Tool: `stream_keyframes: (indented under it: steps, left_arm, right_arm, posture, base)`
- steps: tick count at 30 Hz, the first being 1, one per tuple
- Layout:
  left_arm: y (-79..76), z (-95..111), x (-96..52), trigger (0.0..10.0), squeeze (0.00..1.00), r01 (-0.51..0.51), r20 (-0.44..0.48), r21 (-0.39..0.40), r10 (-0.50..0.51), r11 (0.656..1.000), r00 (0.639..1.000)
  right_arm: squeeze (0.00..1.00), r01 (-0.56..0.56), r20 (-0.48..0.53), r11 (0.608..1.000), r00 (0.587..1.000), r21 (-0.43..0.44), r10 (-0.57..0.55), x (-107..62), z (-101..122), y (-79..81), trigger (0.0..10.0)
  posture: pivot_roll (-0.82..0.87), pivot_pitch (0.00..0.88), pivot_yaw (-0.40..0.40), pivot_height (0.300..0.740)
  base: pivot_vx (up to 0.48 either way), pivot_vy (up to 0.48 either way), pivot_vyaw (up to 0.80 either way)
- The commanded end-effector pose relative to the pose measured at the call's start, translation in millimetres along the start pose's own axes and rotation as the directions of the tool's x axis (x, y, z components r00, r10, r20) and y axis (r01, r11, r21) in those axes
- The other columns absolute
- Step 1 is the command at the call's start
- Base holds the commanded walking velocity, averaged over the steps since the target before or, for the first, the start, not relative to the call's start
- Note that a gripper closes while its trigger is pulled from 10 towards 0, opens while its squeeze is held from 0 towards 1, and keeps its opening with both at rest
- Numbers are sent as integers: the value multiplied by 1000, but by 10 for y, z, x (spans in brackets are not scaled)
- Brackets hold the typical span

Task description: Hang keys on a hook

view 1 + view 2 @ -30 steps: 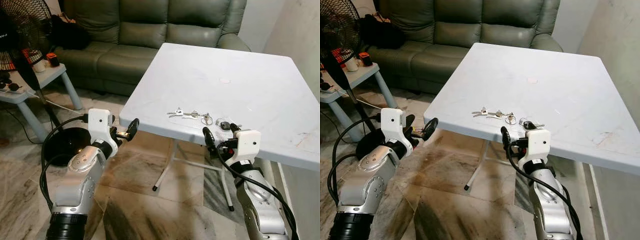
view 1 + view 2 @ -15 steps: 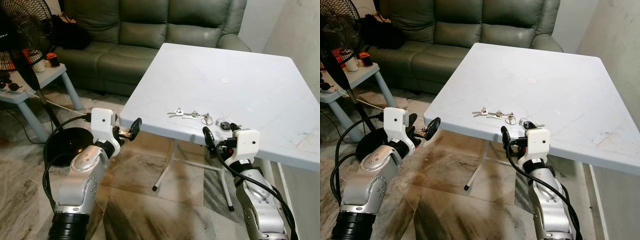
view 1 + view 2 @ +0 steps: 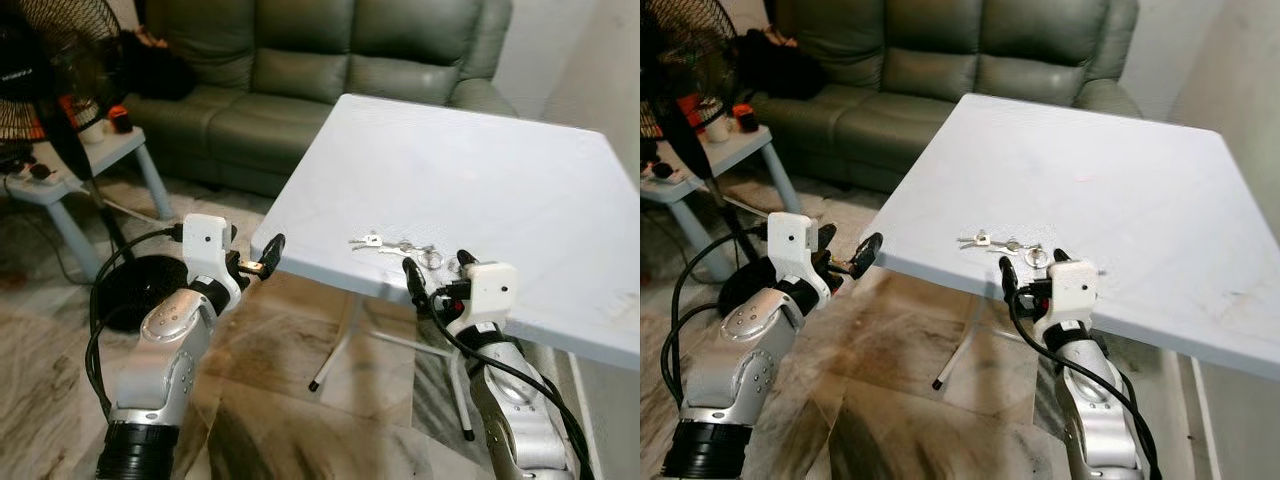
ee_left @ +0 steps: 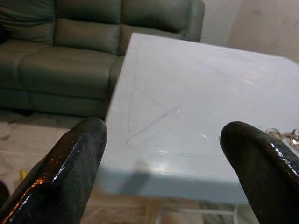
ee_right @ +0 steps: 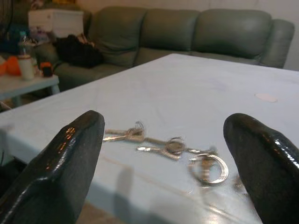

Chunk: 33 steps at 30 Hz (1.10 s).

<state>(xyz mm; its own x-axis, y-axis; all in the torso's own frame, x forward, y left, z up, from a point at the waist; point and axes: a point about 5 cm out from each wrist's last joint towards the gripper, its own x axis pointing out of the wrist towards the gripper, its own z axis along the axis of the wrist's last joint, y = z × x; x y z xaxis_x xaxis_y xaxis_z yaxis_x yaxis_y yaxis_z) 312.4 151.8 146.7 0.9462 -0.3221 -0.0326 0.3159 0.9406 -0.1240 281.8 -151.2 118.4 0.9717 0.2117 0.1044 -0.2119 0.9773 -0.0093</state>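
Nearing keys [image 3: 400, 246], right hand [image 3: 436, 279] closer than before.

Green sofa [image 3: 330, 60] behind white table [image 3: 500, 170], marble floor [image 3: 50, 370].

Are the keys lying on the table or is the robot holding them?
Lying on the table. The keys rest flat near its edge, ahead of the open right gripper.

Probably a home living room: green sofa [image 3: 330, 60], standing fan [image 3: 55, 70], folding table [image 3: 480, 170].
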Motion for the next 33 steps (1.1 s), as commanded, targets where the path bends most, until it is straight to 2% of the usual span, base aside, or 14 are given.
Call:
stream_keyframes:
  steps: [1, 11, 16, 23, 27, 33]
  left_arm:
    - [-115, 27, 46, 10000, 0, 44, 11, -2, -44, 999, 999]
    - [-122, 18, 48, 10000, 0, 45, 11, -10, -45, 999, 999]
    - [-163, 27, 84, 10000, 0, 17, 29, 9, -17, 1000, 999]
    - [-239, 15, 97, 10000, 0, 44, 27, 1, -44, 999, 999]
    - [-257, 15, 100, 10000, 0, 51, 31, -4, -50, 999, 998]
    - [-263, 12, 93, 10000, 0, 53, 31, -7, -53, 999, 998]
  right_arm:
    - [0, 31, -2, 999, 1000, -15, -31, -42, 6, -105, 10000]
    - [0, 24, -6, 999, 1000, -25, -24, -46, -2, -103, 10000]
    - [0, 3, -11, 999, 1000, -33, -4, -25, 5, -116, 10000]
    - [0, -20, -33, 997, 999, -73, 18, 34, 5, -157, 10000]
    - [0, -89, -47, 990, 995, -106, 84, 101, 22, -151, 10000]
    - [0, -121, -57, 985, 992, -123, 115, 140, 32, -150, 10000]
  posture:
    - [119, 0, -27, 740]
    - [119, 0, -28, 740]
    - [122, 0, -36, 740]
    - [122, 0, -37, 740]
    - [122, 2, -38, 740]
    - [129, 12, -45, 740]
  base:
    - [345, 0, 0]
    - [339, 0, 0]
    - [0, 0, 0]
    - [0, 0, 0]
    - [0, 0, 0]
    - [0, 0, 0]
